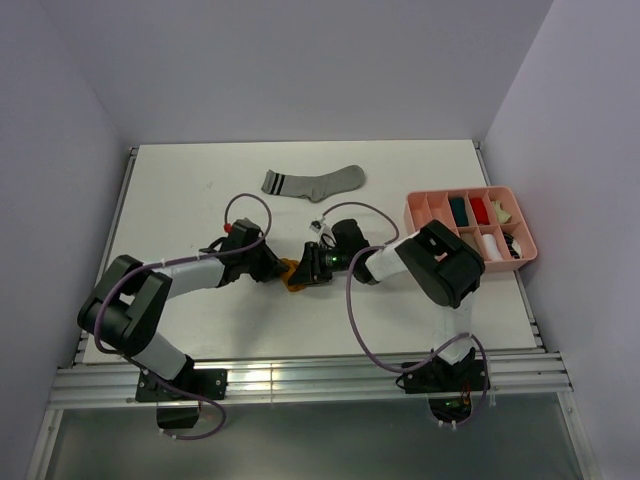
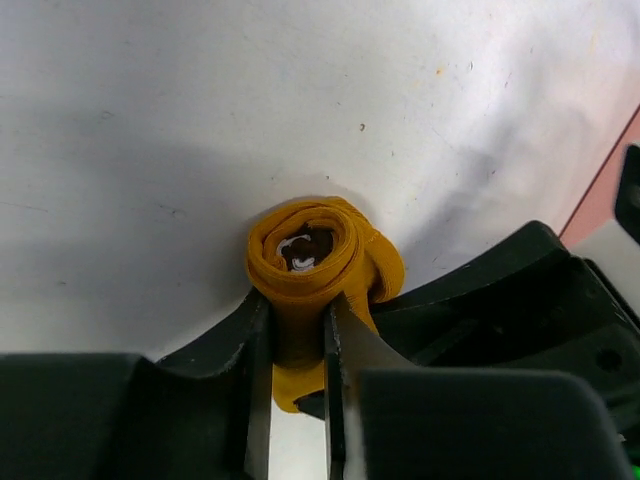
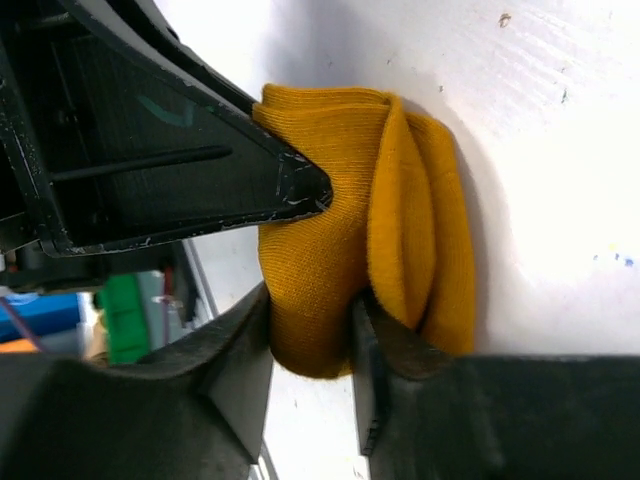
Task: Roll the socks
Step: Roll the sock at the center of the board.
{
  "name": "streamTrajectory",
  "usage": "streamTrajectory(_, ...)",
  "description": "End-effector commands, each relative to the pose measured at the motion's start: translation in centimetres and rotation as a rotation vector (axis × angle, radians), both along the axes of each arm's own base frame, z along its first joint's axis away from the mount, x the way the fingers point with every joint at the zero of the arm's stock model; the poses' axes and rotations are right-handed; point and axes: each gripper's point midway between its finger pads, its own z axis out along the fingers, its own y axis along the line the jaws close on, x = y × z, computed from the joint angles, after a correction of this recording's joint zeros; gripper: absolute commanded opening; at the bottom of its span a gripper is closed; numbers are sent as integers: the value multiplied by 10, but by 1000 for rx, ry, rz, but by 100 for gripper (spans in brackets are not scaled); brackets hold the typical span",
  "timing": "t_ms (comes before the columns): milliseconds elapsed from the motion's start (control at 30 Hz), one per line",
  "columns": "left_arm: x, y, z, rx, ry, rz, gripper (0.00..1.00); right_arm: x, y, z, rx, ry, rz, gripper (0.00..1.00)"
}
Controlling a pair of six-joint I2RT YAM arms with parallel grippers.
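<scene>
A mustard-orange sock (image 1: 292,273) lies rolled into a tight coil (image 2: 315,255) on the white table, its brown-white cuff showing at the centre of the coil. My left gripper (image 2: 297,335) is shut on the near side of the roll, with fabric pinched between both fingers. My right gripper (image 3: 312,335) comes in from the opposite side and is opening around a fold of the same sock (image 3: 340,260). The two grippers (image 1: 280,268) (image 1: 308,266) meet tip to tip mid-table. A grey sock (image 1: 313,182) with dark cuff stripes lies flat farther back.
A pink compartment tray (image 1: 520,225) stands at the right edge of the table and holds several small rolled bundles. The left gripper's finger (image 3: 200,170) fills the upper left of the right wrist view. Both arms' cables loop over the table.
</scene>
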Motion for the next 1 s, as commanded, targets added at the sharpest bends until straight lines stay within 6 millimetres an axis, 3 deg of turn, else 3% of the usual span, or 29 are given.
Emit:
streamTrajectory(0, -36, 20, -36, 188, 131, -74, 18, 3, -29, -29, -220, -79, -61, 43)
streamTrajectory(200, -32, 25, -31, 358, 128, -122, 16, 17, -41, 8, -265, -272, -99, 58)
streamTrajectory(433, -24, 17, -18, 469, 128, -191, 17, 33, -57, 47, -395, -521, -211, 62)
streamTrajectory(533, -22, 12, -15, 471, 140, -212, 17, 25, -49, 66, -428, -638, -226, 62)
streamTrajectory(633, -21, 9, -16, 485, 168, -231, 17, 17, -40, 68, -472, -724, -252, 62)
streamTrajectory(967, -13, -2, -8, 484, 195, -263, 18, -9, -8, 45, -586, -885, -203, 62)
